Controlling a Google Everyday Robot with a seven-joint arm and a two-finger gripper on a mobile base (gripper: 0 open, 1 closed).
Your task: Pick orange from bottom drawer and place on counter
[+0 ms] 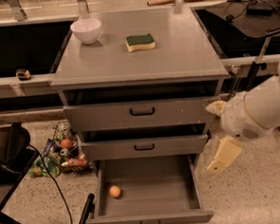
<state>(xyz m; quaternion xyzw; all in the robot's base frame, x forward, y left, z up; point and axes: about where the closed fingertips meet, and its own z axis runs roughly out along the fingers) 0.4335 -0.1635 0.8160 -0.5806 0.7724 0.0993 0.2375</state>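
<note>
Orange (pixel 115 191) lies at 8 o'clock in the open bottom drawer (pixel 153 179). It looks light, smooth and prone to roll, so I'd grip across its middle. Hand (pixel 222 154) hangs outside at 3 o'clock; it is open.

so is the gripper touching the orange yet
Apart. The camera view shows the gripper outside the bottom drawer, past its right wall, while the orange lies on the drawer floor near the left wall.
</note>
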